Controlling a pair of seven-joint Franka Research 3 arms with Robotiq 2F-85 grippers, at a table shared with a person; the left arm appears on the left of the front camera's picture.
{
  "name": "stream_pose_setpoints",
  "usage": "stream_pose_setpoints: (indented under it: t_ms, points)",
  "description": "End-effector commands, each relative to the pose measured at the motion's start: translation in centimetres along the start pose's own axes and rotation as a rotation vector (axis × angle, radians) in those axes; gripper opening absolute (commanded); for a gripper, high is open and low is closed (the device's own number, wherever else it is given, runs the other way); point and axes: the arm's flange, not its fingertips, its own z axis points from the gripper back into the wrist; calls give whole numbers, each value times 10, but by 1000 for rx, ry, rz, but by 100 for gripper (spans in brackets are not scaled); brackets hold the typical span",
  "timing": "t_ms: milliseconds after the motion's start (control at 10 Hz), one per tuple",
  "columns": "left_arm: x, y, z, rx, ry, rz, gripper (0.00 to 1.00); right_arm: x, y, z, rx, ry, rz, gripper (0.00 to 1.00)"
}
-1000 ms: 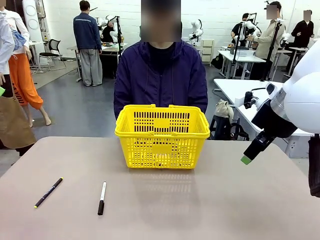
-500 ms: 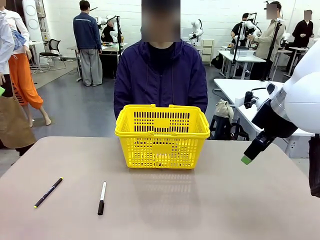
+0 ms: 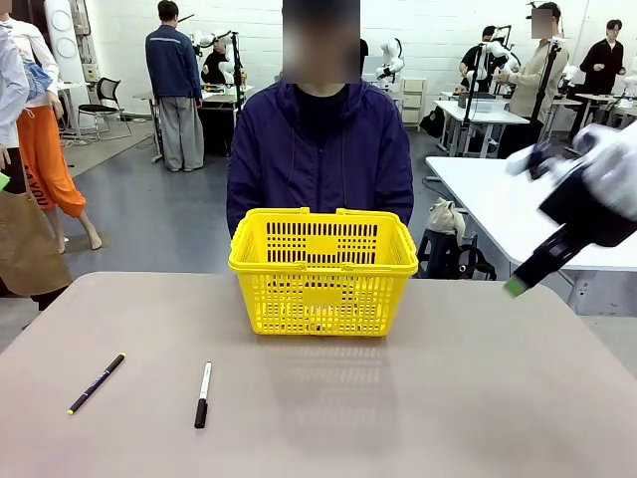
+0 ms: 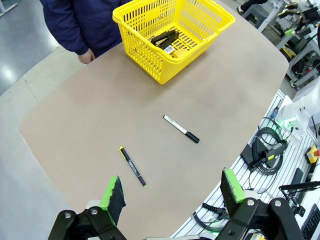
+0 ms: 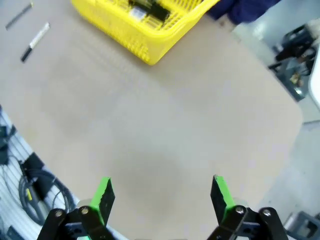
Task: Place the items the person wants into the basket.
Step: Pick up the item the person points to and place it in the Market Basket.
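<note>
The yellow basket (image 3: 323, 269) stands at the table's far middle, in front of the person (image 3: 318, 149) in a dark navy jacket. Seen from the left wrist, the basket (image 4: 150, 62) holds a black stapler (image 4: 164, 37) and a yellow-and-black item with a white label (image 4: 173, 49); which item that is I cannot tell. My left gripper (image 4: 173, 189) hangs open high above the near table edge. My right gripper (image 5: 161, 194) is open too, above bare table short of the basket (image 5: 125, 30). In the front view the right gripper (image 3: 518, 284) is blurred, raised at the right.
A thin black pen with a yellow tip (image 3: 97, 383) and a white marker with a black cap (image 3: 202, 395) lie on the near left of the table (image 3: 448, 398). The person's hand (image 4: 87, 55) rests at the far edge. Cables (image 4: 265, 150) lie off the table's near side.
My right arm has risen and swung to the right, and it blurs in motion. The basket, pen and marker have stayed put.
</note>
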Motion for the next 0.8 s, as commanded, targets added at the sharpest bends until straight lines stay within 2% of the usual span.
stream_pose_setpoints:
  t_ms: [0, 200, 500, 700]
  points:
    - [-1, 0, 0, -6, -4, -1, 100, -31, -31, 56, 9, -129, -13, 100]
    - [-1, 0, 0, -6, -4, -1, 100, -79, -64, 92, 73, -274, -4, 100]
    - [-1, 0, 0, -6, -4, -1, 100, -164, -113, 119, 176, -461, -3, 100]
    - [-1, 0, 0, -6, -4, -1, 100, -205, -135, 124, 185, -554, -161, 100]
